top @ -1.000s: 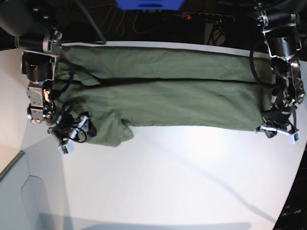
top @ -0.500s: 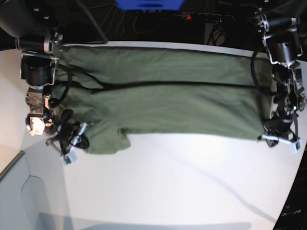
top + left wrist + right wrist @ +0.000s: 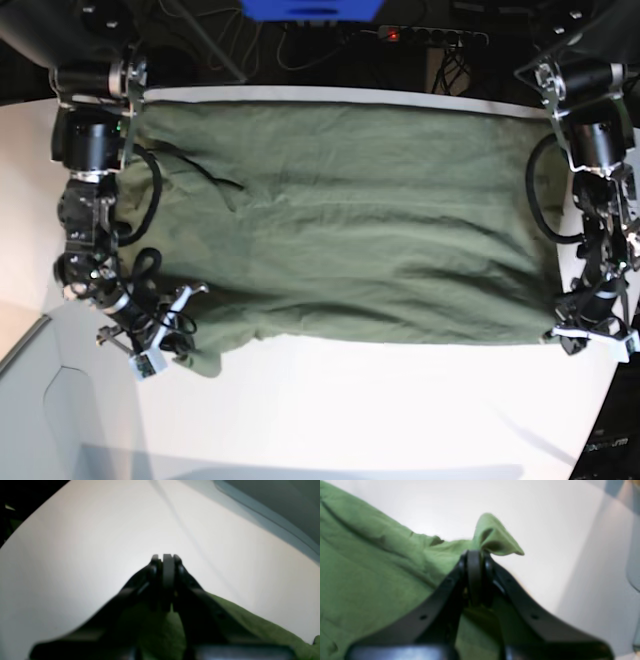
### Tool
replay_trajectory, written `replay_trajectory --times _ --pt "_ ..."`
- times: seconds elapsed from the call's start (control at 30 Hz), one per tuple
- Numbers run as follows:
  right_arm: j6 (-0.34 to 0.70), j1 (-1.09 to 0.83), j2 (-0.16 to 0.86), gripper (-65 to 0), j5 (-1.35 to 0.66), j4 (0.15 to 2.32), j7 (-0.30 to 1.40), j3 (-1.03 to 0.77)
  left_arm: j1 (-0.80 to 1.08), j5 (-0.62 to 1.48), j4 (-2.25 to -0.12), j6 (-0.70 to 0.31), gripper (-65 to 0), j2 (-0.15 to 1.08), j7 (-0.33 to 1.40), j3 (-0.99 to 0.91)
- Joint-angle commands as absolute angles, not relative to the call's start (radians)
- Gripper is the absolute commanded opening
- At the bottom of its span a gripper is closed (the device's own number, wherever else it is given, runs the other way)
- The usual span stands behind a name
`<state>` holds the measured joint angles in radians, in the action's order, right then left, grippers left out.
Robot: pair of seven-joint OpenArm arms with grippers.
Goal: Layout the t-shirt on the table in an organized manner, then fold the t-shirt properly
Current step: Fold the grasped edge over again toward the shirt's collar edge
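Base camera looks straight down on the table (image 3: 380, 410) and shirt (image 3: 340, 240); both wrist cameras sit close behind their fingers, sharing the shirt's near edge.

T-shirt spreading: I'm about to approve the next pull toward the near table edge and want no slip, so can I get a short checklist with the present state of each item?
1. Right pincer shut on the t-shirt: ok, a fabric corner pokes out past its tips.
2. Left pincer shut: ok. Cloth actually between its tips: cannot tell, the green fabric only shows beneath it.
3. Both pincers at the shirt's near edge, one at each end: ok in the base view.
4. Shirt lying flat: not ok, long creases run across it and the corner by the right pincer is bunched.
5. Bare table in front for the pull: ok.
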<state>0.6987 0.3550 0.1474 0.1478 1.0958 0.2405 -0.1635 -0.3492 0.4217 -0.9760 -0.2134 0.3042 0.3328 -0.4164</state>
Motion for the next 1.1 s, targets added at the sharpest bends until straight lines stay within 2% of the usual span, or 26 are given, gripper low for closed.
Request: replay_trajectory --times 0.0,0.23,0.47,0.87,1.07 --pt "0.698 0.364 0.156 -65.0 0.131 1.139 0.214 -0.168 -0.375 0.429 -0.997 -0.220 -64.9 0.320 0.306 -0.418" --pt "0.698 0.217 0.163 -65.0 0.131 1.302 0.213 -0.197 -0.321 0.467 -1.023 -0.220 -64.9 0.325 0.302 -0.426" --pt "0.698 0.051 0.143 -65.0 0.128 1.477 0.213 -0.317 -0.160 0.611 -1.145 -0.220 -64.9 0.331 0.300 -0.438" --pt "0.698 -0.217 0.137 -65.0 0.128 1.750 0.213 -0.363 0.096 0.759 -1.374 -0.220 -64.9 0.321 0.302 -0.524" --pt "0.698 -0.329 0.050 -65.0 0.128 1.830 0.213 -0.384 0.188 0.776 -1.419 -0.222 -64.9 0.305 0.302 -0.539"
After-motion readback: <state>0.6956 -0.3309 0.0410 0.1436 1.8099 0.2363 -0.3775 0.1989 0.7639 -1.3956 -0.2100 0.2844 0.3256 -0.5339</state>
